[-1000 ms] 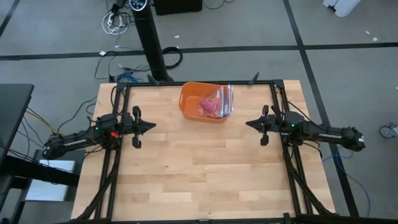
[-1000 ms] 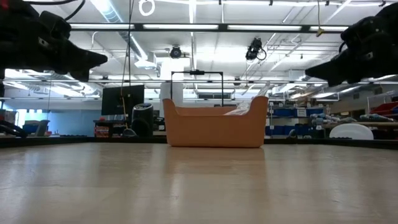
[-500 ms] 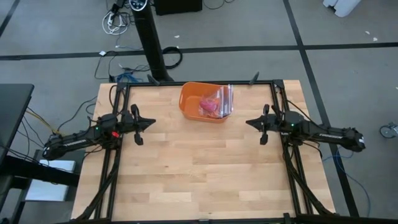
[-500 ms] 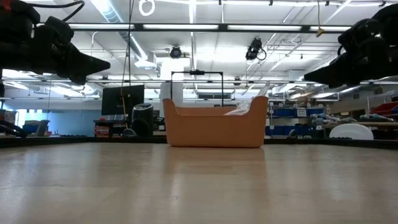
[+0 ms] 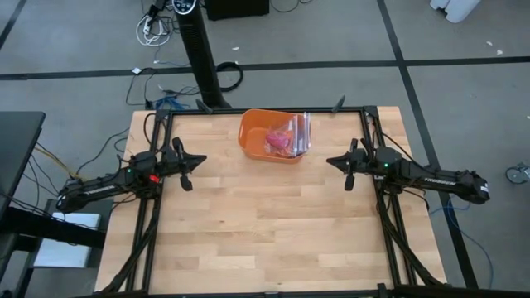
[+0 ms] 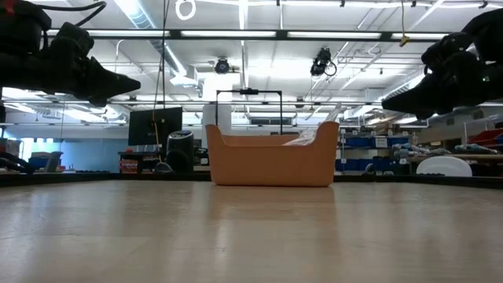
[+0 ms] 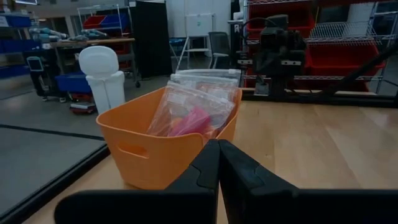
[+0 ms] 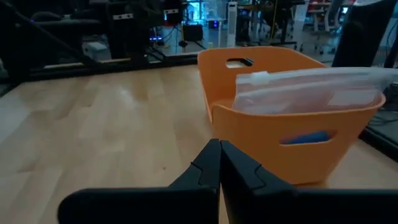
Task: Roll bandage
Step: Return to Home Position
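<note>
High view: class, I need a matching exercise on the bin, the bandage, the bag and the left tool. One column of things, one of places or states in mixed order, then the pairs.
Things:
1. bin
2. bandage
3. bag
4. left tool

Places or states:
A. shut, above the table's left side
B. pink, inside the bag
C. orange, at the middle of the table's top edge
D. clear, standing in the bin

Pairs: 1-C, 2-B, 3-D, 4-A.

The right tool is shut too, at the right side.
</note>
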### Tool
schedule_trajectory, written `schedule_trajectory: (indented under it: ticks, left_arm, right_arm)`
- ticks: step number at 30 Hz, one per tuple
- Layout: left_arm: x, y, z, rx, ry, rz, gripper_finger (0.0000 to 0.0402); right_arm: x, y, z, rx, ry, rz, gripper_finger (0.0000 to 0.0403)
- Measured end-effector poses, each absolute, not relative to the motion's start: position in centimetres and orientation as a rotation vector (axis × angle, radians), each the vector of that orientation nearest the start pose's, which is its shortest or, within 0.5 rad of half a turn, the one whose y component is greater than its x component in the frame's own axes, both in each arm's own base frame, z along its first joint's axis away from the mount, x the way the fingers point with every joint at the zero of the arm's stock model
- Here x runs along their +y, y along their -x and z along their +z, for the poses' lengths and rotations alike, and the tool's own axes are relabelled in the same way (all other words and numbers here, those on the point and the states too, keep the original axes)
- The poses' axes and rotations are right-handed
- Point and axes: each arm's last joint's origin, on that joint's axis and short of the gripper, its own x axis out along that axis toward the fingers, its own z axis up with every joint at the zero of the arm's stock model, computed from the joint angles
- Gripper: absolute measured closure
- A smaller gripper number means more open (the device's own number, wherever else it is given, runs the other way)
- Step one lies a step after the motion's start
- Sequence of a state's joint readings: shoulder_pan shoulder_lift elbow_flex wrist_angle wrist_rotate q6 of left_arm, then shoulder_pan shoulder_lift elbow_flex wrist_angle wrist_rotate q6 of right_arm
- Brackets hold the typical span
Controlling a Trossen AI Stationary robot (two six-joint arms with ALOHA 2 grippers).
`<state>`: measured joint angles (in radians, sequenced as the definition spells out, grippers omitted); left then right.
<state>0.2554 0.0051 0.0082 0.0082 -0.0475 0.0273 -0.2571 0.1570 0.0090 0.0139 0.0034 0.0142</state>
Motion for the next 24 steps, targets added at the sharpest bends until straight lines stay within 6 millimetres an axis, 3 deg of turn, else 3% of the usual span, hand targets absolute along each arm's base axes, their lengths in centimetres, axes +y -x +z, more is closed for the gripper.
schedule_trajectory:
  ticks: [11, 16, 24]
  left_arm:
    - [2.8, -9.3, 16.8, -0.017, -0.069, 0.377, 0.0385]
    - [2.6, -9.4, 16.7, -0.007, -0.072, 0.320, 0.0385]
    - [2.5, -9.4, 16.6, 0.001, -0.078, 0.283, 0.0385]
  right_arm:
    - [-1.2, -10.1, 16.8, -0.016, 0.092, -0.026, 0.0400]
    - [-1.3, -9.7, 16.9, -0.025, 0.137, -0.150, 0.0399]
    - [-1.4, -9.7, 16.7, -0.002, 0.101, -0.183, 0.0394]
